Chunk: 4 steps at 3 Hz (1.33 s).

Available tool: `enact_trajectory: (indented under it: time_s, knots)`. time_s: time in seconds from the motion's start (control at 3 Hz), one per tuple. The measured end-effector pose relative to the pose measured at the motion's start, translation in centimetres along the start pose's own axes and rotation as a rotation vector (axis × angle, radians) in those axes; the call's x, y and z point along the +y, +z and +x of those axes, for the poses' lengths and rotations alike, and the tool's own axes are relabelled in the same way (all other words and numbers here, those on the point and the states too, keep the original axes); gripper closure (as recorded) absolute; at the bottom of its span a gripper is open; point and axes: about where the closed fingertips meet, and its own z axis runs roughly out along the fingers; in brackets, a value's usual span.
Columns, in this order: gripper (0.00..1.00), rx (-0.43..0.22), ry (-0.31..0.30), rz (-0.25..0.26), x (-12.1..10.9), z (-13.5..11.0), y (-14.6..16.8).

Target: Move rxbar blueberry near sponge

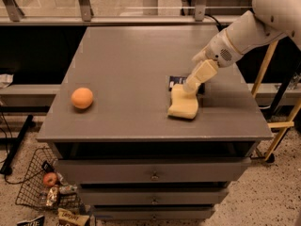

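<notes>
Hanging near the right edge of the worktop [131,55], the claw [190,86] (open and empty) sits over the rxbar blueberry [176,81], just behind the sponge [183,106].
</notes>
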Motion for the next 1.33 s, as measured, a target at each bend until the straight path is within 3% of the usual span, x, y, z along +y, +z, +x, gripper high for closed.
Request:
enact_trajectory:
  time_s: [0.67, 1.0, 1.33]
  knots:
    - [0.00, -0.005, -0.014, 0.008, -0.1, -0.2, 0.0]
    - [0.00, -0.018, 0.006, 0.050, -0.2, 2.0, -2.3]
    - [0.00, -0.035, 0.076, 0.128, -0.2, 6.2, -6.3]
